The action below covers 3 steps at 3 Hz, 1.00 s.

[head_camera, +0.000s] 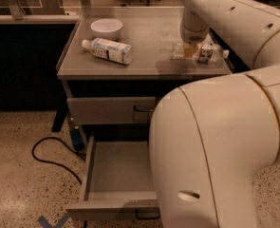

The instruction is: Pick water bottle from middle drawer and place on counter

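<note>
Now, the gripper (191, 50) is lowered from a short vertical wrist onto the right part of the counter (149, 37), at the left end of the water bottle (209, 53). How far the gripper is open, and whether it has hold of the bottle, cannot be told from this view. The water bottle lies on its side on the counter, near the right front corner, with its white cap pointing right and its red-marked label facing up. To the left, well apart, a larger opaque bottle (108, 50) with a white printed label also lies on its side, cap toward the back left. A white bowl (106, 28) stands just behind it. Below the counter a closed drawer (106, 110) shows a dark loop handle. Beneath that, the middle drawer (88, 165) is pulled out toward the camera, its right part hidden by the white robot arm (225, 151), which fills the lower right. A black cable (49, 152) loops over the speckled floor (16, 184) left of the cabinet.
</note>
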### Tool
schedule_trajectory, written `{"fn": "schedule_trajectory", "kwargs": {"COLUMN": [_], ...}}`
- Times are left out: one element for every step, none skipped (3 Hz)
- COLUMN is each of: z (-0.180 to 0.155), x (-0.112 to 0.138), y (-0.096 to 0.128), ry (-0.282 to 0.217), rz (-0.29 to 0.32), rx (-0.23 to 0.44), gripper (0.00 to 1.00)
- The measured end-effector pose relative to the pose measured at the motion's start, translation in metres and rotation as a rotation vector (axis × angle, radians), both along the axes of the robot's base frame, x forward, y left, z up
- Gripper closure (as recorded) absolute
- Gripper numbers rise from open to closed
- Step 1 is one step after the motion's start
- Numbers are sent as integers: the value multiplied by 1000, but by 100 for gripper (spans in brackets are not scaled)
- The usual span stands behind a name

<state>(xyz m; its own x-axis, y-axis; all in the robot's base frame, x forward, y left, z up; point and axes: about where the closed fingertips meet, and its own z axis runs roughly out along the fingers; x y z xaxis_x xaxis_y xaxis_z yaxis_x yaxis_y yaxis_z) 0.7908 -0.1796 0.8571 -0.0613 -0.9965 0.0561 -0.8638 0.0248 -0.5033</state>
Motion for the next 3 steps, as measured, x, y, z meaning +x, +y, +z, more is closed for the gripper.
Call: {"fn": "schedule_trajectory", "kwargs": {"z": [0, 0, 0], "x": [0, 0, 0], "y": [0, 0, 0], "ry": [0, 0, 0], "rz": [0, 0, 0], "rx": [0, 0, 0], "gripper": [81, 58, 35]}}
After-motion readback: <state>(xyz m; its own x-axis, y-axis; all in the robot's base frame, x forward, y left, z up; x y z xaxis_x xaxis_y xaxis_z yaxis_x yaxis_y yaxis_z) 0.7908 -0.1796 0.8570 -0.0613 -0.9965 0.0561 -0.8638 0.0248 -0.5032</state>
